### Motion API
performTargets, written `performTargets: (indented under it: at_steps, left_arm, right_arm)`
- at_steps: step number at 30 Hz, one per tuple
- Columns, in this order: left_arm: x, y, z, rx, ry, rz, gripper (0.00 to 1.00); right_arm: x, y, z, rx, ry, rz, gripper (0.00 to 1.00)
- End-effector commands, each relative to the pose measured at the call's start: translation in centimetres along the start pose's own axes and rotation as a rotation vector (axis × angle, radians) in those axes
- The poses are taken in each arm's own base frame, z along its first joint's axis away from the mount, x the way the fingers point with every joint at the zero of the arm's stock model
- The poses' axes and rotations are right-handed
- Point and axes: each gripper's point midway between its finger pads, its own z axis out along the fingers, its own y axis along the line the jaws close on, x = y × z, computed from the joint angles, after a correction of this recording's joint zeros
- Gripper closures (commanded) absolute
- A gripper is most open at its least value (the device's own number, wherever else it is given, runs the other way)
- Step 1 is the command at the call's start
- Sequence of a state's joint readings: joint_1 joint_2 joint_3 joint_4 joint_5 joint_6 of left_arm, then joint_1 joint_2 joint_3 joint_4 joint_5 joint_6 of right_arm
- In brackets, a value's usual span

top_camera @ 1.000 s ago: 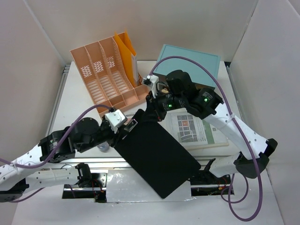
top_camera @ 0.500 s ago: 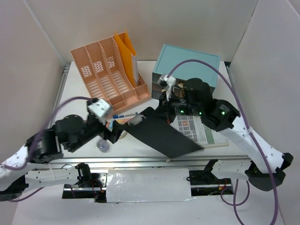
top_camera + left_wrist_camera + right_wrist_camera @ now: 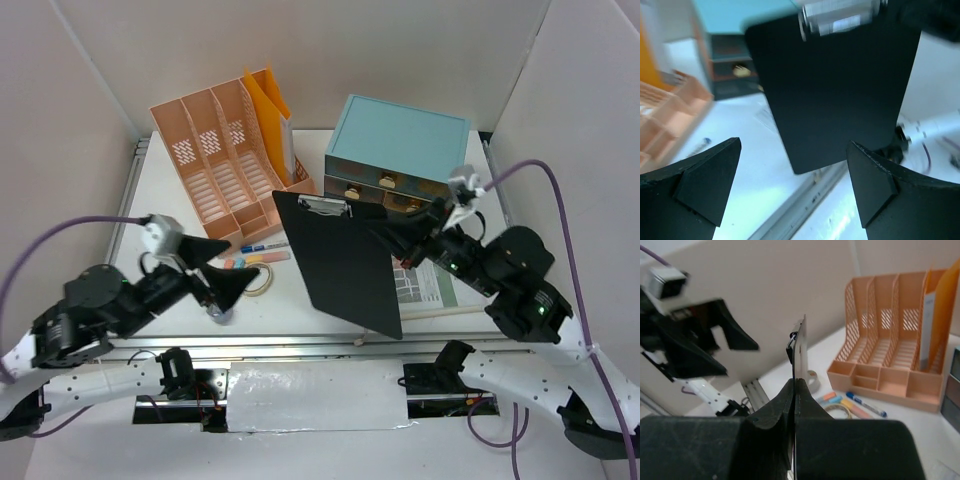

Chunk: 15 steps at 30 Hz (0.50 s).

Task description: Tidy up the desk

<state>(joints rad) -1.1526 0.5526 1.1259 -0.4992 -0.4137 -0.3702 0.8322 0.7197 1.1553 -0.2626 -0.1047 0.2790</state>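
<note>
White walls enclose the desk (image 3: pixel 160 200), lying beneath both arms, above which the right gripper (image 3: pixel 794 387) pinches a black clipboard (image 3: pixel 340 260) by its edge while the left gripper (image 3: pixel 794 165) gapes wide, empty.

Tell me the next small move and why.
Probably close the left tool on the left edge of the black clipboard. The right tool is shut on its edge, holding it upright, and the left tool is open and clear of it.
</note>
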Motion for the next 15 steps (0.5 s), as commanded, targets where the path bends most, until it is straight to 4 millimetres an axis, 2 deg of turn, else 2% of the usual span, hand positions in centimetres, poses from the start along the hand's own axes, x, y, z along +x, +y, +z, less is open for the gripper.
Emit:
performTargets:
  at_steps: [1,4,6,10,12,13,14,15]
  left_arm:
    - [0.6,-5.1,1.8,0.244,0.002,-0.004,0.01]
    - [1.8,-6.6,3.3,0.299,0.045,0.014,0.00]
    - [1.5,-7.4,3.6,0.332,0.044,0.023,0.01]
    - [1.5,-9.3,3.8,0.435,0.041,0.047,0.00]
    - [1.3,-10.0,3.6,0.478,0.029,0.055,0.05]
    - [1.2,-9.9,3.4,0.476,0.024,0.055,0.09]
    - [1.1,-10.0,3.3,0.484,0.022,0.067,0.33]
    - [1.0,-10.1,3.0,0.498,0.016,0.071,0.44]
  right_arm:
    - [-6.1,3.6,-1.9,-0.159,-0.261,0.041,1.00]
    - [-7.8,5.6,-3.4,-0.243,-0.294,0.044,1.00]
    - [-7.7,6.5,-3.5,-0.295,-0.276,0.042,1.00]
    - [-7.9,7.2,-3.5,-0.332,-0.278,0.060,1.00]
    - [-7.9,7.2,-3.4,-0.331,-0.278,0.062,1.00]
    - [-7.8,7.0,-3.4,-0.326,-0.282,0.062,1.00]
    - [-7.9,7.0,-3.5,-0.322,-0.287,0.063,1.00]
    - [-8.1,6.9,-3.6,-0.314,-0.296,0.062,1.00]
